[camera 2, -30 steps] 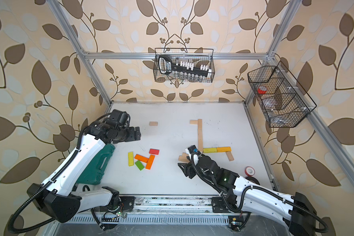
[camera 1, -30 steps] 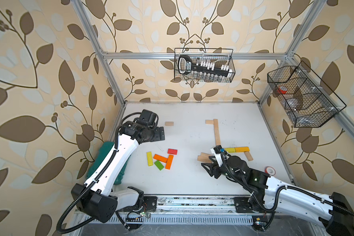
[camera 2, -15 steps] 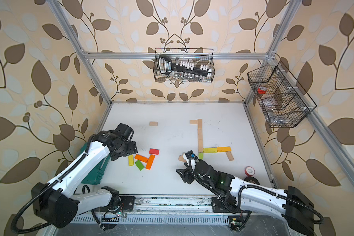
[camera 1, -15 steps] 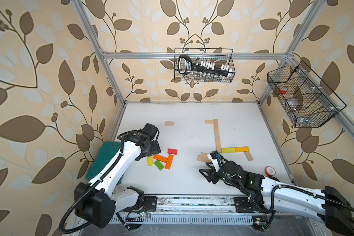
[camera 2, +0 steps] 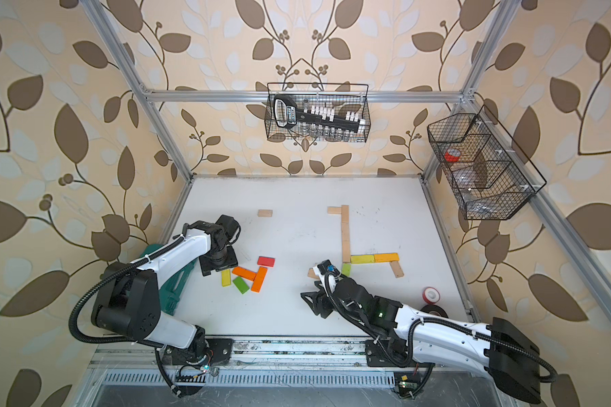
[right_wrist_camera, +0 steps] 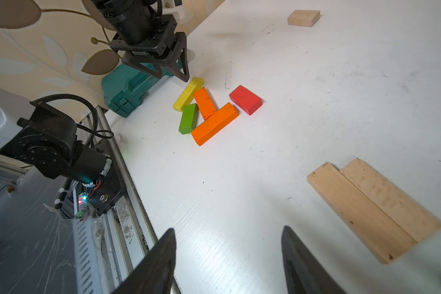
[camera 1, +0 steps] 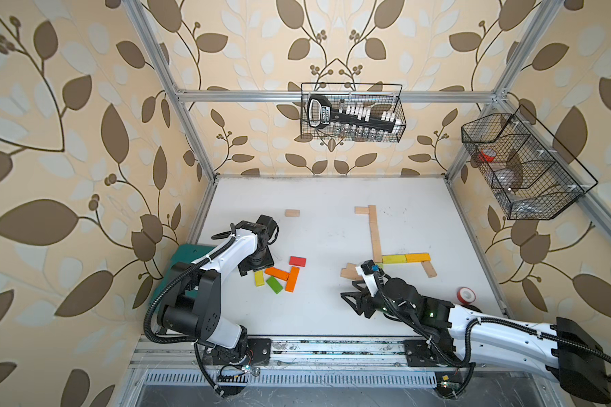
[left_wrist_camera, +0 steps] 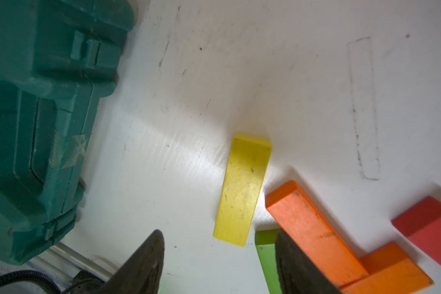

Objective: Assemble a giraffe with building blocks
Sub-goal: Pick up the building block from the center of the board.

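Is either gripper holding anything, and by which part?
Nothing held. The left gripper is open at the yellow block, not gripping it; the right gripper is open over the table.

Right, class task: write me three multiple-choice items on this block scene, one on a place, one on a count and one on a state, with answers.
1. Where does the lone pale block lie?
A on the green case; B on the far part of the table, apart from the rest; C in a wire basket.
2. How many orange blocks lie by the left pincer?
A one; B two; C four.
3. The right pincer is:
A open and empty; B shut on a red block; C shut on a yellow block.

Answers: 1 B, since both top views show it alone on bare table. 2 B, since the right wrist view shows two, touching at an angle. 3 A, since its jaws stand apart with only table between them.
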Available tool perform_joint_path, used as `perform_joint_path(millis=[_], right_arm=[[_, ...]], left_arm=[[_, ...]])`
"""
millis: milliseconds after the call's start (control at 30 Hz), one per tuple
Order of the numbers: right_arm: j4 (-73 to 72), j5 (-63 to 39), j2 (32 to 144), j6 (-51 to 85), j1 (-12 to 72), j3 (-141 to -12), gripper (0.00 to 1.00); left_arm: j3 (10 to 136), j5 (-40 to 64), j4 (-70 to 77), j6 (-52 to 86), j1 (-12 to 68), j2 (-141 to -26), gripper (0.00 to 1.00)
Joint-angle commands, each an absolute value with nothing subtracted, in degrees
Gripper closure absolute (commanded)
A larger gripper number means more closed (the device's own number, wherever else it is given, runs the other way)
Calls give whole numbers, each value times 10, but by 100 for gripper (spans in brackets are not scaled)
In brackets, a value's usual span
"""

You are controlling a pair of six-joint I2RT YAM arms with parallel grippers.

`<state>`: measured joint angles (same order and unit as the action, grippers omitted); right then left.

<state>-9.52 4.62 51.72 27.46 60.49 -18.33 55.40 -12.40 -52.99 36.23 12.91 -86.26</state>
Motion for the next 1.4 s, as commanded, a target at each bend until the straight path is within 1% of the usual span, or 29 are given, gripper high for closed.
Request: perform_joint_path(millis=[0,200,333,467,567,633,767,1000,1133,1367], right_arm=[[-116,36,529,283,612,-184,38],[-120,41,532,287,618,-184,38],[-114,43,527,286,619,-185,38],[-106,45,518,287,620,-182,38],[-104,47,514,287,620,-180,38],[-101,47,512,287,620,-180,38],[-106,47,515,287,621,-179,39],[-104,41,526,280,621,-186,39],[-101,43,522,278,621,-185,39],[-99,44,519,278,621,-182,39]], left_arm=[[550,-104,-505,346,123,-883,32],[539,-57,-474,343,121,-927,34],[534,-62,-470,350,121,-944,36],[529,-70,-467,354,121,-946,41],[529,-87,-472,362,121,-939,41],[528,-107,-477,369,120,-924,37],[526,-125,-489,375,106,-903,37],[522,-84,-471,367,98,-943,40],[515,-66,-457,367,98,-964,46],[517,-60,-460,364,98,-960,63]])
